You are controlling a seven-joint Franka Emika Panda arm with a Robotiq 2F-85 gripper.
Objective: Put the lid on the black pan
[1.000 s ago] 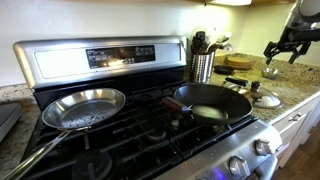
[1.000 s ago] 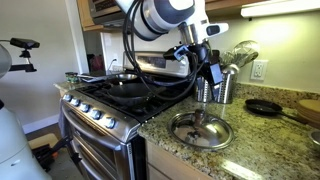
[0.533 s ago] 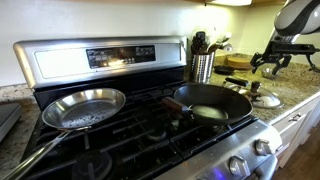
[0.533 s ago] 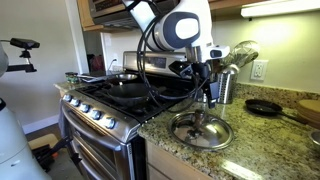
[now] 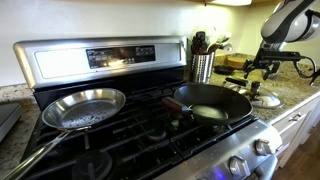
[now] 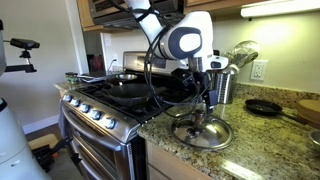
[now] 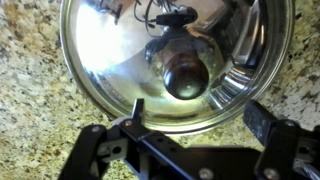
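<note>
The silvery domed lid (image 7: 150, 50) with its dark centre knob lies on the granite counter, filling the wrist view; it also shows in both exterior views (image 6: 203, 131) (image 5: 264, 99). My gripper (image 7: 198, 112) is open, hanging just above the lid, its fingers spread on either side near the knob (image 6: 204, 108) (image 5: 258, 72). The black pan (image 5: 213, 102) with a stub handle sits on a stove burner, a short way from the lid; it is partly hidden by the arm in an exterior view (image 6: 125, 86).
A shiny steel pan (image 5: 82, 107) with a long handle sits on another burner. A metal utensil holder (image 5: 203, 67) stands behind the black pan. A small black skillet (image 6: 264, 106) and a tan disc (image 6: 308, 108) lie farther along the counter.
My gripper has come down and moved in over the lid; a second ago it was higher and off to the side. The lid and pans have not moved.
</note>
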